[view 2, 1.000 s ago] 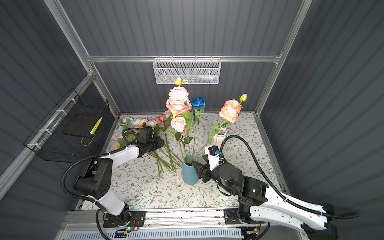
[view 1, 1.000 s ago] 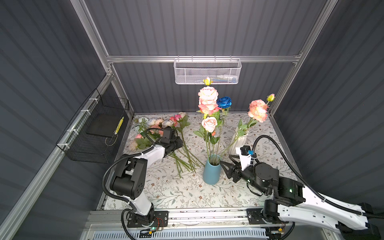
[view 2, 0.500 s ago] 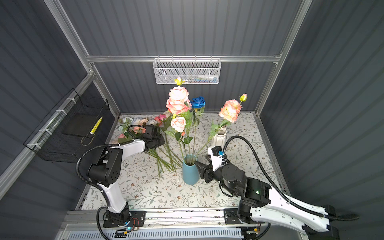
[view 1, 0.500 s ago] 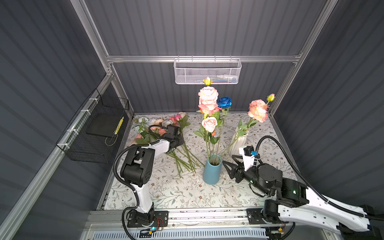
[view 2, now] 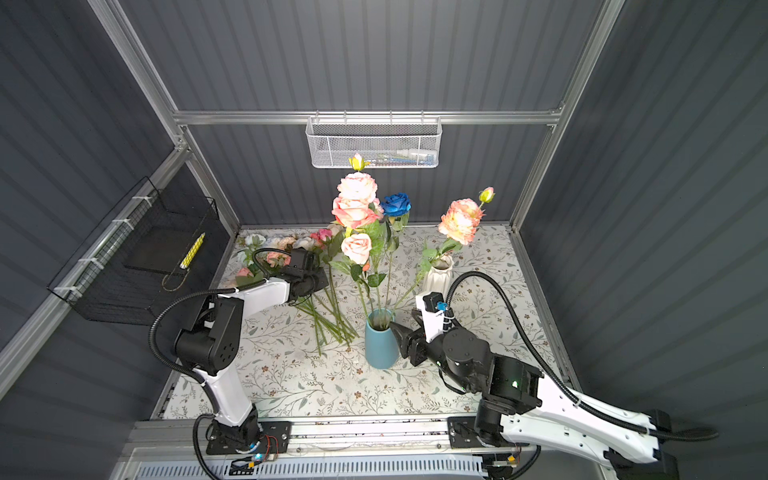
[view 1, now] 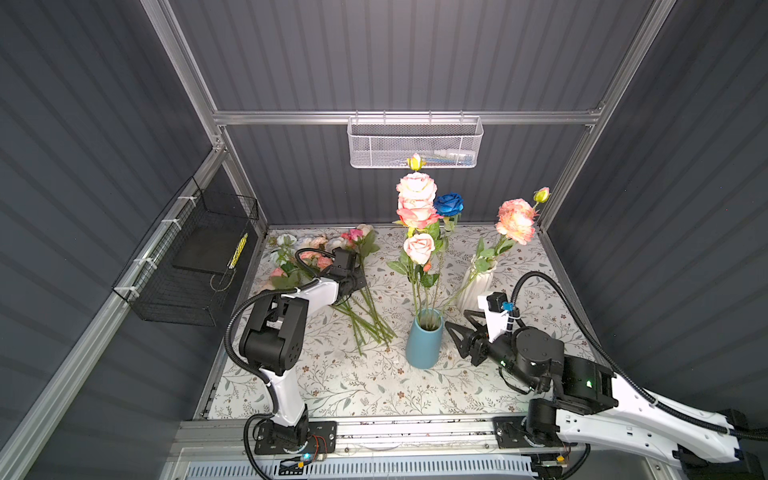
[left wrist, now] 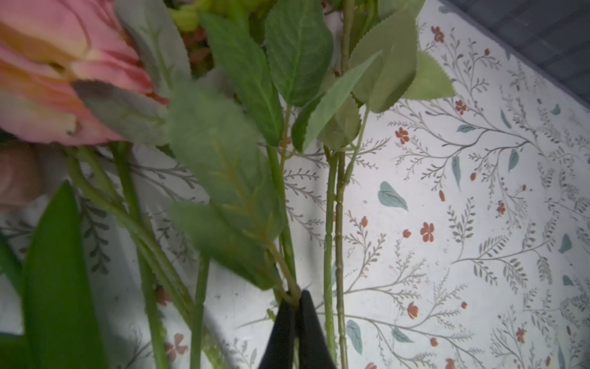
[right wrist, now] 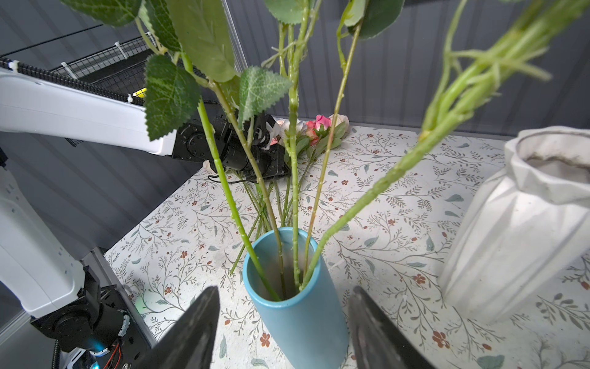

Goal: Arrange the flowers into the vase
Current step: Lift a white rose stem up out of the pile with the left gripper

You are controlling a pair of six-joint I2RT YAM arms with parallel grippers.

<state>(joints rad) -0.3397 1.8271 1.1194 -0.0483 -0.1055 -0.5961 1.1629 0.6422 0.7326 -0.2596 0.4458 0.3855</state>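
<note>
A blue vase [view 1: 424, 345] [view 2: 380, 345] [right wrist: 300, 319] stands mid-table holding several flowers [view 1: 417, 199] [view 2: 357, 199], pink, peach and one deep blue. More flowers [view 1: 316, 249] [view 2: 286, 249] lie in a pile at the back left, their stems fanned toward the vase. My left gripper [view 1: 353, 282] [view 2: 316, 280] [left wrist: 295, 297] is down on that pile, shut on a thin green stem [left wrist: 284, 271] just below its leaves. My right gripper [view 1: 456, 318] [view 2: 402, 319] [right wrist: 286, 289] is open, both jaws to the right of the blue vase, pointing toward it.
A white ribbed vase [view 1: 478, 282] [view 2: 438, 274] [right wrist: 517, 239] stands just right of and behind the blue one. A black wire basket [view 1: 195, 266] hangs on the left wall and a white mesh basket [view 1: 415, 143] on the back wall.
My left gripper has reached a little farther into the flower pile and closed onto a stem. The right gripper stays open beside the blue vase.
</note>
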